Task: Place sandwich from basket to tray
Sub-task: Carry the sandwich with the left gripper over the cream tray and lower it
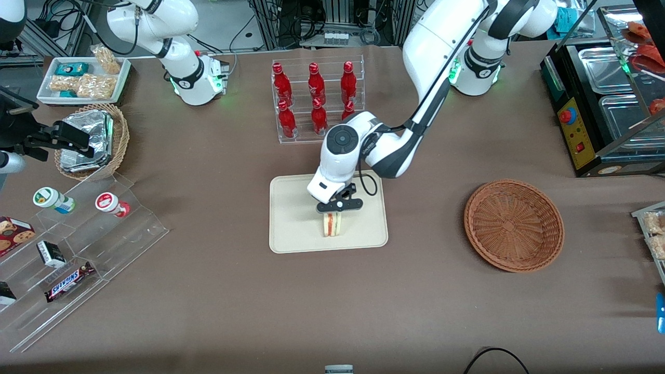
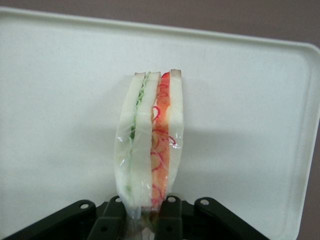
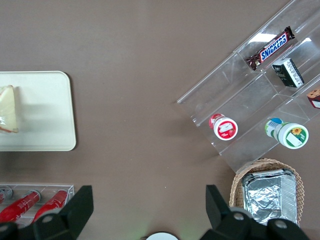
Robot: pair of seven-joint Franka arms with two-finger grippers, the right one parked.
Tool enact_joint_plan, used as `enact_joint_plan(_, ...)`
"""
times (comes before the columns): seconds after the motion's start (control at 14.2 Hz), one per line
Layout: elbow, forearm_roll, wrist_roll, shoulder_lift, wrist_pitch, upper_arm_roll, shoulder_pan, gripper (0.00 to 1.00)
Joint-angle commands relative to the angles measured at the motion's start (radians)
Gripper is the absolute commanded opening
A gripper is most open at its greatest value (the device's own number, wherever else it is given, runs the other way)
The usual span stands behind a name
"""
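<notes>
Fingers (image 2: 114, 220) pinch the wrapped sandwich (image 2: 150, 145) at one end, closed down on the clear film gathered between them, not on the bread slices; the gripper (image 1: 338, 210) stands over the tray (image 1: 291, 228), roughly mid-tray, slightly toward the edge nearer the front camera. The sandwich stands on edge, layers showing: white bread, green, red and pale filling; its lower edge appears at or just above the tray surface, contact not certain from these views.

Judgement on step: this is the set-down. Best done by lowering until the wedge bears on the tray before parting the fingers; a release from any height risks it toppling onto its flat side. The film is slippery and soft, so open slowly and lift straight up to avoid dragging the wrap. The placement is well inside the low rim, no need to shift sideways.

Containers: tray holds only the sandwich; the reddish-brown basket (image 1: 513, 224), toward the working arm's end, shows nothing inside; the tan wicker basket (image 1: 118, 136) toward the parked arm's end holds foil packets (image 1: 88, 140); the clear rack (image 1: 317, 98) holds red bottles (image 1: 315, 83).
</notes>
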Motion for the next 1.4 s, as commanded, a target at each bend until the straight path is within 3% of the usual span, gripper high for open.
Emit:
enact_joint_plan(0.0, 0.029, -0.001, -0.048, 0.034, 0.011, 0.009, -0.038, 0.03)
enact_joint_plan(0.07, 0.029, -0.003, -0.062, 0.037, 0.017, 0.009, -0.04, 0.11)
enact_joint_plan(0.14, 0.029, -0.003, -0.088, 0.036, 0.017, 0.009, -0.04, 0.33)
enact_joint_plan(0.21, 0.029, 0.007, -0.117, 0.033, 0.017, 0.01, -0.042, 0.98)
enact_joint_plan(0.49, 0.02, 0.014, -0.148, -0.042, -0.023, 0.015, -0.054, 1.0)
enact_joint_plan(0.91, -0.008, 0.045, -0.099, -0.231, -0.288, 0.069, -0.039, 1.0)
enact_joint_plan(1.05, -0.014, 0.043, -0.091, -0.262, -0.402, 0.069, 0.01, 1.0)
enact_joint_plan(1.33, -0.101, 0.047, -0.018, -0.326, -0.408, 0.069, 0.11, 1.0)
